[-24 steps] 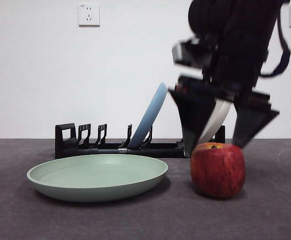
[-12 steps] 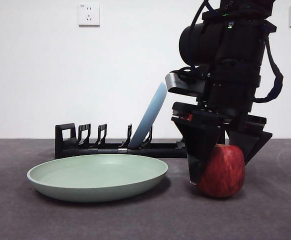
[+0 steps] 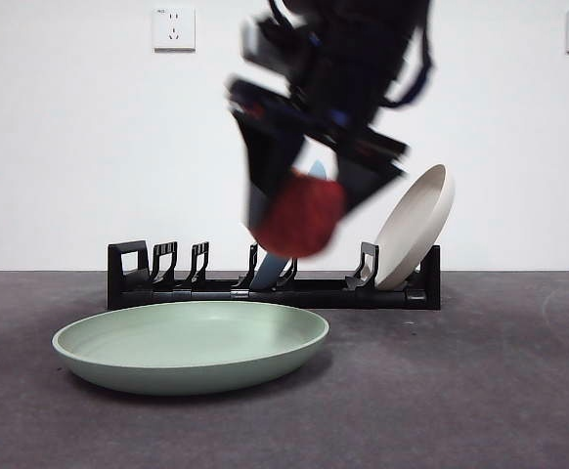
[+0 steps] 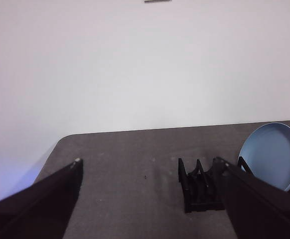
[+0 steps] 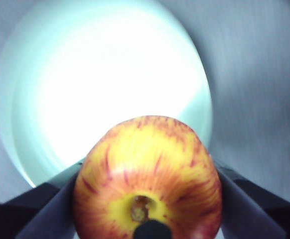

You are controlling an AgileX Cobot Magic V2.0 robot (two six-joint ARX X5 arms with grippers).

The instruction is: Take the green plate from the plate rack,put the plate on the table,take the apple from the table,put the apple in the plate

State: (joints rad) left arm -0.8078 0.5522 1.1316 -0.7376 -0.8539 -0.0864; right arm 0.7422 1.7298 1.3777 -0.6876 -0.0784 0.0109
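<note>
— Where is the apple point(image 3: 300, 215)?

— It is off the surface point(image 3: 480, 391), gripped between the two jaws of the right end effector point(image 5: 147, 199). In the front view it hangs in the air, blurred, above the right part of the green plate point(image 3: 191, 345) and in front of the plate rack point(image 3: 265, 283). The right wrist view shows its yellow patch and stem dimple facing the camera, with a black jaw pressed on either side and the pale plate spread out below it.

— And the green plate?

— It lies flat on the surface, in front of the plate rack and apart from it. Nothing is in it.

— What stands in the rack?

— A light blue plate point(image 4: 275, 155) leans in a middle slot, mostly hidden behind the arm in the front view. A beige plate point(image 3: 416, 225) leans at the right end.

— What about the other arm?

— The left end effector point(image 4: 150, 167) has its jaws spread wide and holds nothing. Its wrist view looks across the surface toward the squared loop end of the rack and the light blue plate
</note>
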